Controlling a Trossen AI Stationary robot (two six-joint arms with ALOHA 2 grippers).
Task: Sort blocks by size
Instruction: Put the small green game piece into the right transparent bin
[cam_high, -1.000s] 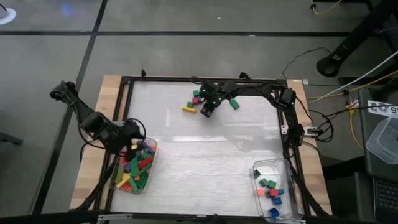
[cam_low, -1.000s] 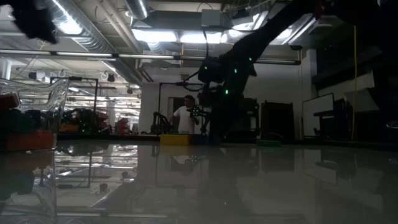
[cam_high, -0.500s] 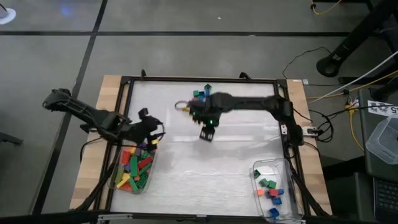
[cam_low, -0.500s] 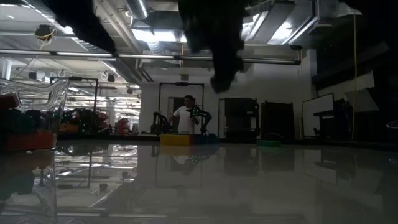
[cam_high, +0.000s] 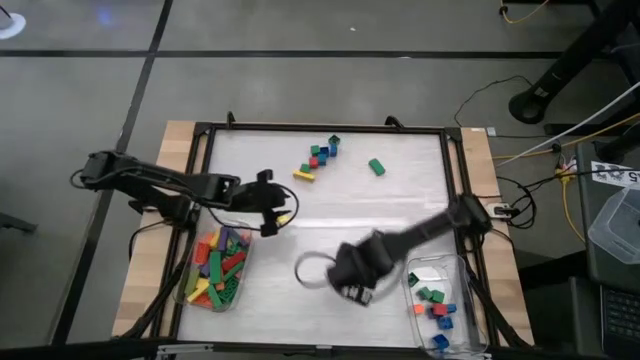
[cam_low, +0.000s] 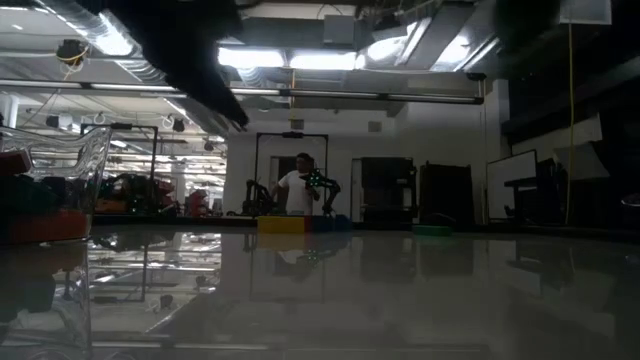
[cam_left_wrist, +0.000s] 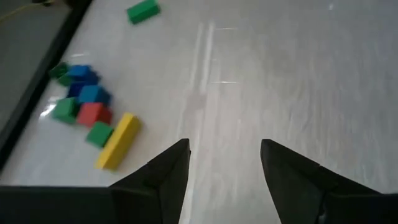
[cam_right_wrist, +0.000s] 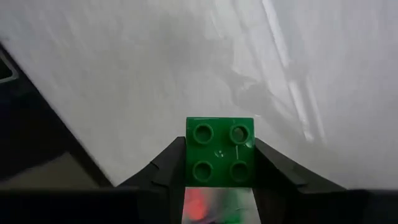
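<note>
A small green square block (cam_right_wrist: 220, 152) with four studs sits between the fingers of my right gripper (cam_high: 355, 288), which hangs above the table's near right part, beside the right tub (cam_high: 437, 305). My left gripper (cam_high: 274, 210) is open and holds nothing. It hovers over the table's left-middle, just past the left tub (cam_high: 215, 268). Its wrist view looks toward loose blocks at the far edge: a yellow long block (cam_left_wrist: 118, 141), a red, blue and green cluster (cam_left_wrist: 81, 99) and a lone green block (cam_left_wrist: 143, 10). My right gripper pinches the green square block by two opposite sides (cam_right_wrist: 189, 155) between its two fingers. The fingers come from above, pointing down. The block's studded top faces up toward the wrist, and it is lifted clear of the table.
The left tub holds several long blocks, and the right tub holds several small ones. The loose blocks (cam_high: 320, 155) lie near the far edge, with the lone green block (cam_high: 376, 167) to their right. A black frame (cam_high: 205, 180) borders the white table top. A person (cam_low: 298, 190) stands far behind.
My right gripper has carried the green block up from the cluster at the far edge and swung toward the near right, ending beside the right tub. My left gripper has moved from above the left tub out toward the table's middle.
</note>
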